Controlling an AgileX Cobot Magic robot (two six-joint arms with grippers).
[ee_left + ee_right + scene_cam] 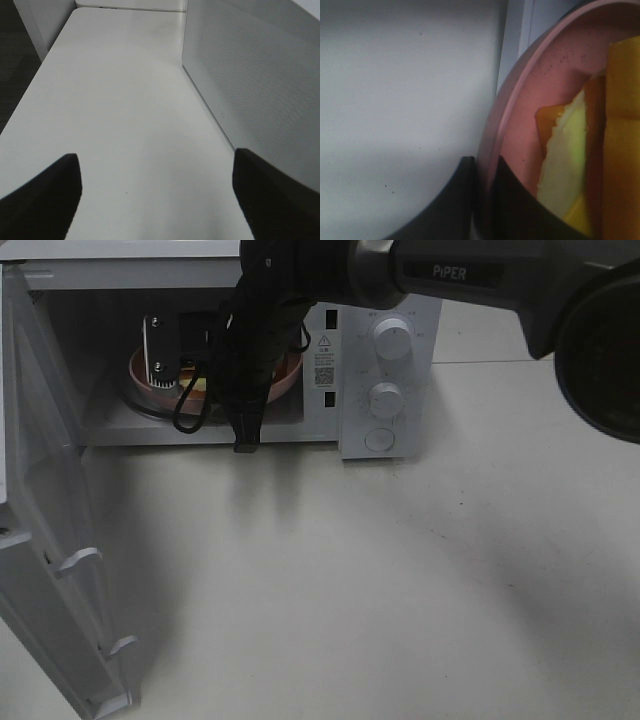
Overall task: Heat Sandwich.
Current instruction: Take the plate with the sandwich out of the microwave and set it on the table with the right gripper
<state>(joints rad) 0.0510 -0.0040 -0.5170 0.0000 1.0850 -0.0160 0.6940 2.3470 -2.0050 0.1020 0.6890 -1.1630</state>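
Your right fingers [482, 200] are clenched on the rim of the round pink plate [520, 95], so the pale yellow sandwich [600, 150] rides flat inside the white microwave [385, 370], whose door [50, 540] hangs wide. Your left fingers [155, 195] sit spread, idle above the white desk [125, 100].

White tabletop [400, 580], soft shadows; dark floor [15, 75] beside it.
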